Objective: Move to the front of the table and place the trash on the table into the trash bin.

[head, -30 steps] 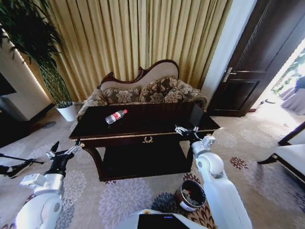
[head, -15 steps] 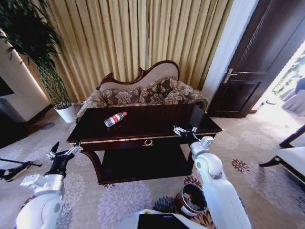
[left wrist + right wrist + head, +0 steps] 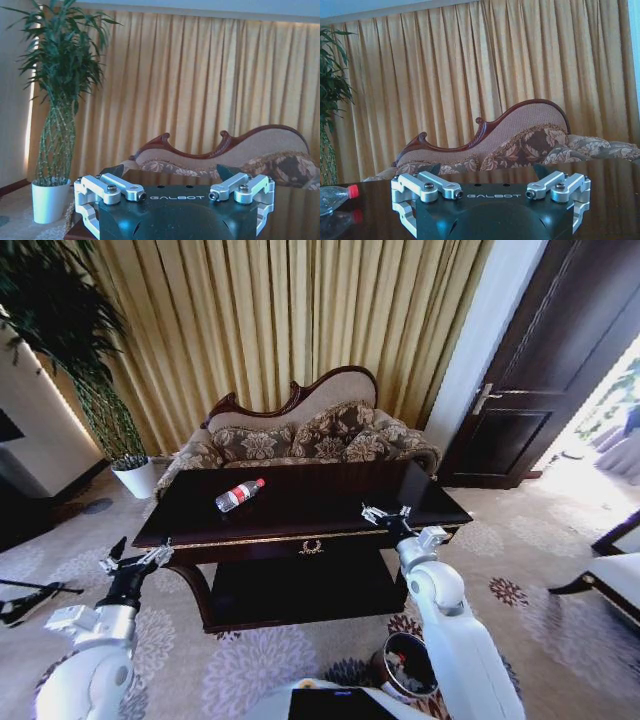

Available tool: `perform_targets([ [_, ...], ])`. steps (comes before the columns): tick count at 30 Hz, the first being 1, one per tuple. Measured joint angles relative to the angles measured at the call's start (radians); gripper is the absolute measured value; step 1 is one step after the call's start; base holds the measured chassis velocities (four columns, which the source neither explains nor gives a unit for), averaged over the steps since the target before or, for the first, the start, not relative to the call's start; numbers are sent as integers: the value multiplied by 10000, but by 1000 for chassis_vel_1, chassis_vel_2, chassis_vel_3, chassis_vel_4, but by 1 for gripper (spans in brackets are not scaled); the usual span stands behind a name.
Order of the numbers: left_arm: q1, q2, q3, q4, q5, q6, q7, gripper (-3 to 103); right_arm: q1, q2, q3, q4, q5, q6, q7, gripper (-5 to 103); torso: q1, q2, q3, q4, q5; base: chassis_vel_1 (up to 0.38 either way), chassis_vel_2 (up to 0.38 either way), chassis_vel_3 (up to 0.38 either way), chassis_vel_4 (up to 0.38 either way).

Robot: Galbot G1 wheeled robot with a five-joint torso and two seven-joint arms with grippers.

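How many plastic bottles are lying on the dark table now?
1. The bottle lies on its side on the table, toward the back left part of the top, away from both arms. Its red cap also appears in the right wrist view. Smaller scraps may be too small to see.

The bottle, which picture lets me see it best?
The head view: the whole bottle lies on its side on the table, red cap and label clear. The right wrist view catches only its capped end at the edge, beyond the left pincer.
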Motion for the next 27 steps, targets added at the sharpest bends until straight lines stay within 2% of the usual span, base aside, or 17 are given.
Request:
perform_targets([
  [2, -86, 538, -153, -145, -570, 333, -163, 100, -17, 31, -1, 3, -43, 14, -8, 100, 0, 0, 0, 0, 0, 0, 0, 0, 0],
  [3, -86, 538, -153, -145, -570, 333, -163, 100, -17, 31, -1, 3, -43, 14, -8, 100, 0, 0, 0, 0, 0, 0, 0, 0, 0],
  [6, -221, 1455, -679, -460, -1722, 1213, -596, 100, -72, 102, 28, 3, -127, 62, -36, 100, 1, 0, 1, -3, 1, 0, 0, 0, 0],
  [7, -221, 1455, -679, -460, -1722, 1213, -596, 100, -72, 102, 28, 3, -127, 62, -36, 100, 1, 0, 1, -3, 1, 0, 0, 0, 0],
  [9, -210, 2101, -1335, -509, -2452, 1974, -711, 100, -139, 161, 62, 3, -186, 124, -57, 100, 1, 0, 1, -1, -1, 0, 0, 0, 0],
  [10, -210, 2101, -1335, -509, -2452, 1974, -711, 100, -139, 161, 62, 3, -186, 124, -57, 100, 1, 0, 1, -1, -1, 0, 0, 0, 0],
  [11, -187, 2492, -1778, -426, -2896, 2437, -708, 100, -185, 185, 95, 3, -216, 151, -73, 100, 0, 0, 0, 0, 1, 0, 0, 0, 0],
  [14, -191, 3383, -2563, 185, -3592, 3117, -329, 100, -323, 272, 196, 3, -299, 252, -115, 100, 0, 0, 0, -1, 0, 0, 0, 0, 0],
  [15, -191, 3383, -2563, 185, -3592, 3117, -329, 100, -323, 272, 196, 3, -299, 252, -115, 100, 0, 0, 0, -1, 0, 0, 0, 0, 0],
  [17, -294, 3904, -2854, 960, -3677, 3185, 156, 100, -422, 319, 261, 18, -332, 299, -120, 100, 1, 0, 0, -2, 0, 0, 0, 0, 0],
  [19, -356, 4068, -2922, 1326, -3688, 3118, 286, 100, -456, 328, 294, 30, -338, 310, -121, 100, 1, 0, 1, -2, -1, 0, 0, 0, 0],
  [23, -856, 4647, -2962, 2946, -3820, 2573, 549, 100, -486, 357, 394, -13, -339, 373, -122, 100, 0, 0, 1, 1, -3, 0, 0, 0, 0],
  [24, -856, 4647, -2962, 2946, -3820, 2573, 549, 100, -486, 357, 394, -13, -339, 373, -122, 100, 0, 0, 1, 1, -3, 0, 0, 0, 0],
  [27, -1467, 5143, -2556, 4021, -3941, 1989, 861, 100, -452, 423, 371, -75, -343, 393, -120, 100, 0, 0, 1, -1, -2, 0, 0, 0, 0],
])
